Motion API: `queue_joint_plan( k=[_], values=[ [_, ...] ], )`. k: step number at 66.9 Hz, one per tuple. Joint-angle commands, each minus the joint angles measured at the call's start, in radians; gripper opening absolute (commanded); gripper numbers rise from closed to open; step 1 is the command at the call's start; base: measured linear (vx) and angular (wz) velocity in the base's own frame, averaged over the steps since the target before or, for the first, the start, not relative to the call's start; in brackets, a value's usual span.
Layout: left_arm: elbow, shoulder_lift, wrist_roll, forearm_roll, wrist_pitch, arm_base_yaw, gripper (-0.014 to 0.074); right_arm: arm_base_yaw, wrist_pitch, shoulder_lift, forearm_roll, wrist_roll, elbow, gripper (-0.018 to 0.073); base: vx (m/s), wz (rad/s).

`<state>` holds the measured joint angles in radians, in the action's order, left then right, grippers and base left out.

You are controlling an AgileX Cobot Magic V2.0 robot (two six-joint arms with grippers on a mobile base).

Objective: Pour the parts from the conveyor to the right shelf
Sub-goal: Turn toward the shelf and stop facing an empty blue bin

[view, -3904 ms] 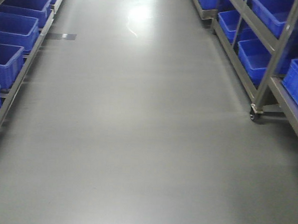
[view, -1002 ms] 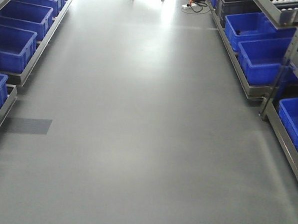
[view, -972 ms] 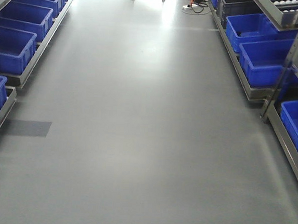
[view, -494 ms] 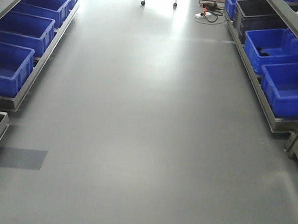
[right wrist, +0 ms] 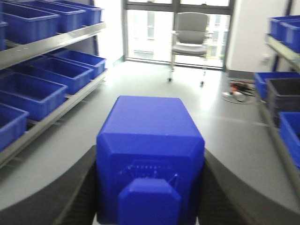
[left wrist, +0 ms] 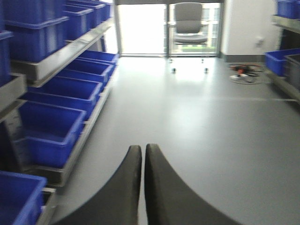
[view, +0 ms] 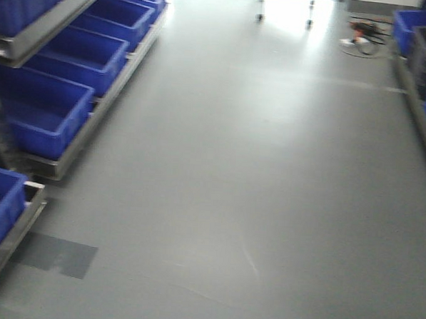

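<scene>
My right fingers (right wrist: 75,194) are clamped on the blue block (right wrist: 150,136), one dark finger on each flank. The block fills the lower middle of the right wrist view, its small stud facing the camera. The left fingers (left wrist: 124,187) are pressed together with nothing between them, low in the middle of their view.

I judge the block to be light, rigid moulded plastic. It should not give under pressure, but its glossy sides look slick. So I would trust a grip on the flat parallel flanks, as I have it, and not on the stud or the chamfered corners. It looks sturdy enough to survive being tipped into a tub.

The right shelf (right wrist: 283,50) runs down the right edge of the frame, its blue tubs (right wrist: 288,133) well apart from the block. The conveyor is not in view; grey floor (view: 255,176) lies ahead.
</scene>
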<state>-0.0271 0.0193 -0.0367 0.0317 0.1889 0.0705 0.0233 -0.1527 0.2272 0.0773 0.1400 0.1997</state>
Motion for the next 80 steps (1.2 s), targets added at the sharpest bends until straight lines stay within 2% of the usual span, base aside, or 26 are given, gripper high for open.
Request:
queue_joint_plan(
  k=[1,41,80],
  values=[
    [0.018,0.004,-0.007,-0.002,-0.070,0.003,-0.0006,-0.004,0.083,0.009,-0.002,0.011,0.030,-0.0002,0.41,0.72],
    [0.018,0.004,-0.007,-0.002,-0.070,0.003,-0.0006,-0.004,0.083,0.009,-0.002,0.011,0.030,-0.0002,0.30,0.97],
    [0.018,0.004,-0.007,-0.002,-0.070,0.003,-0.0006,-0.004,0.083,0.009,-0.002,0.011,0.030,-0.0002,0.16,0.77]
  ],
)
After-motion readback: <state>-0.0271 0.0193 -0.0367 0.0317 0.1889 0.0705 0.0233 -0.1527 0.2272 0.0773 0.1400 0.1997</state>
